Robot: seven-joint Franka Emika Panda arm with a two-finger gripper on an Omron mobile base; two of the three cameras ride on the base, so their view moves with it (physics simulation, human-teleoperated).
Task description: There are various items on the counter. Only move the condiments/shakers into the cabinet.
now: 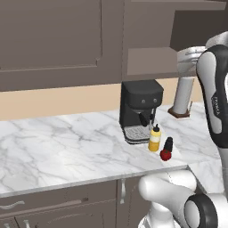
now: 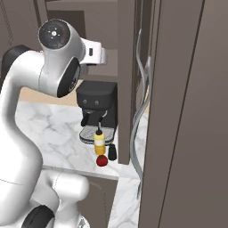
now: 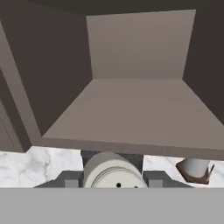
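No writing was legible; the gripper was clamped on the grey shaker, top toward the camera, before the cabinet shelf; yellow bottle stood upright on the counter.

Arm: white, dark joints. It rises from the base behind and below the gripper, climbs steeply, and bends at a raised elbow above and behind the gripper.

Forearm: white with a dark band, upright, just behind the gripper.

Wrist and hand: level, reaching forward from the elbow.

Gripper: faces forward and slightly down. Its jaws are closed from either side on a shaker.

Fingers: one on each side of the shaker's round top, both touching it. The shaker lies roughly level between them, its perforated cap toward the hand camera.
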